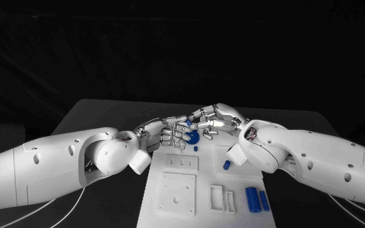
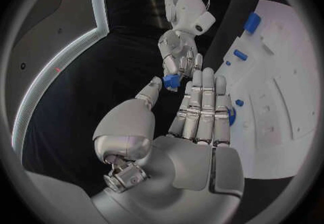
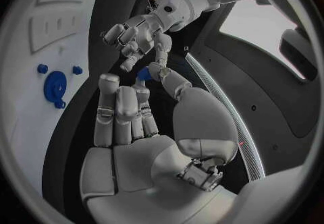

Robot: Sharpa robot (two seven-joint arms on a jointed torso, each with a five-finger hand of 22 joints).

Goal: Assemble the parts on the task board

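Above the far end of the white rectangular task board (image 1: 176, 186), both silver many-fingered hands meet fingertip to fingertip. Right hand (image 1: 217, 121): thumb and a finger pinch a small blue plastic part (image 3: 143, 74), other fingers bent beside it. Left hand (image 1: 169, 131): fingers extended, thumb tip reaching toward that same blue part (image 2: 170, 80); whether it actually touches or shares the grip is hard to tell from the wrist views. Nothing else sits in the left hand.

On the board near the hands: a round blue disc-shaped part (image 3: 55, 85) with two small blue pegs (image 3: 42, 67) close by. Mid-board, a short blue cylinder (image 1: 227, 164) stands alone. Near corner of the board: two longer blue cylinders (image 1: 252, 198) lie side by side, just beside a white slotted block (image 1: 217, 197).
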